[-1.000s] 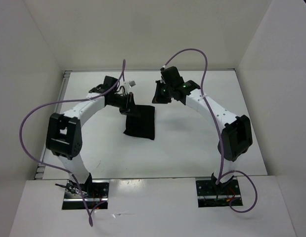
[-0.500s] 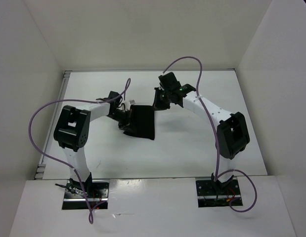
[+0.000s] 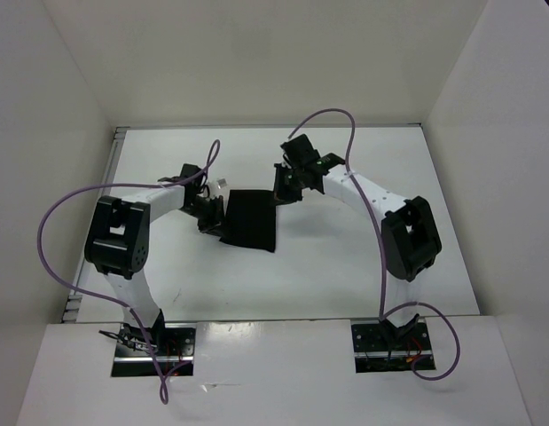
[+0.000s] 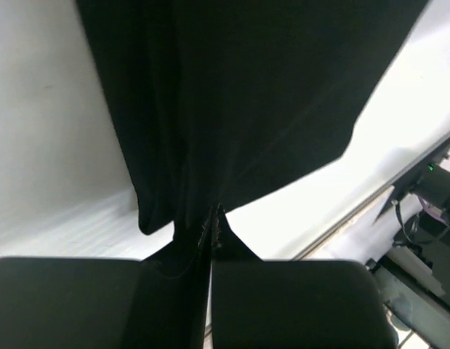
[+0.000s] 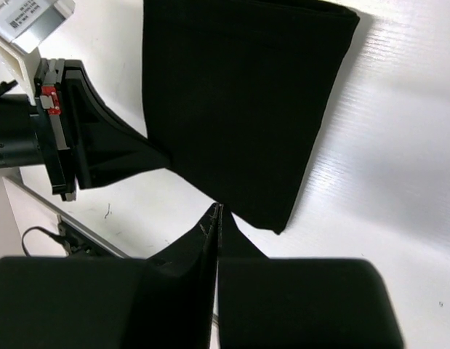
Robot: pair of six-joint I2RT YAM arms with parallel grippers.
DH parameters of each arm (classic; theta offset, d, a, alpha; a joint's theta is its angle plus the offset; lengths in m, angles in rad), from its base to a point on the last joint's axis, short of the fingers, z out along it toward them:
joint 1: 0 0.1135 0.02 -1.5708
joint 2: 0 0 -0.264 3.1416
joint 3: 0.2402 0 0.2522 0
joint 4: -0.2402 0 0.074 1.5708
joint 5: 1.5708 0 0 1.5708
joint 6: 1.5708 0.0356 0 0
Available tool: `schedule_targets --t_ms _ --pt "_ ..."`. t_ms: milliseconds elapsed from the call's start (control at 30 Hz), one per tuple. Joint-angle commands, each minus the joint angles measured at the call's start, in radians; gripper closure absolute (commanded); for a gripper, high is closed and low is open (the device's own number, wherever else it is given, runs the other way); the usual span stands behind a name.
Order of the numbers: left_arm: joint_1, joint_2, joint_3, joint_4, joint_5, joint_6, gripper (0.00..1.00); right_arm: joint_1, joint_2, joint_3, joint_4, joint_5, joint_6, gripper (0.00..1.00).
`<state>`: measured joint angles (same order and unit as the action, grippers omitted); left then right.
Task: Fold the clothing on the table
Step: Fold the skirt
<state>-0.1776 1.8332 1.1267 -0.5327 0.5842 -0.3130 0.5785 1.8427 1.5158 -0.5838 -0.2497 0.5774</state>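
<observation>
One clothing (image 3: 250, 220), black, limp, likely light: edge pinched in left claw (image 4: 214, 218); right claw (image 5: 217, 211) closed, empty, just beside; grip corners.

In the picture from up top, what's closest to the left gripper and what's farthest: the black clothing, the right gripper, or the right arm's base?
From the left gripper:
1. The clothing, at its fingertips, on its right side.
2. The right gripper, by the clothing's far right corner.
3. The right arm's base, at the near right edge.
</observation>
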Motion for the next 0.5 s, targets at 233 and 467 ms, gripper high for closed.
schedule_targets --t_ms 233,467 --pt "0.023 0.040 -0.016 -0.003 -0.107 0.015 1.00 0.000 0.108 0.084 0.012 -0.043 -0.060 0.79" --pt "0.023 0.049 -0.016 -0.003 -0.148 0.006 1.00 0.000 0.239 0.173 0.033 -0.062 -0.080 0.78"
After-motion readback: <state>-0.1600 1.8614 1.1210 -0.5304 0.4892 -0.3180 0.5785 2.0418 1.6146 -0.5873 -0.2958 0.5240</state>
